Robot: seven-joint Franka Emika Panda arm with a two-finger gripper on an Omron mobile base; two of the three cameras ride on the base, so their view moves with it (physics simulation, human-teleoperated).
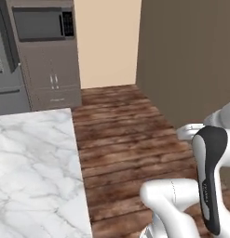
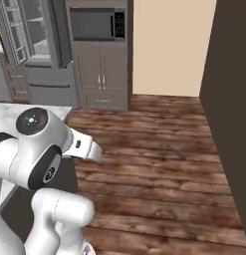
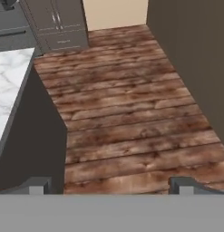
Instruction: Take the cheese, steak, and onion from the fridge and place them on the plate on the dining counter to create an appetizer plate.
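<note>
Two claw (image 3: 111,185) fingertips spread wide, empty — above wooden floor (image 3: 131,118), dining counter (image 3: 9,86) off to one side.

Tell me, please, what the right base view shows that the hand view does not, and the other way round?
Right base view alone: the dark built-in microwave above the cabinet, and the fridge with its door swung open on pale shelves.

Hand view alone: the gripper, its two fingertips wide apart with nothing between them, pointing at the floor, and the dark side panel under the counter's edge.

Both: the wooden plank floor, the grey two-door cabinet, the beige wall, and a part of the marble dining counter.
</note>
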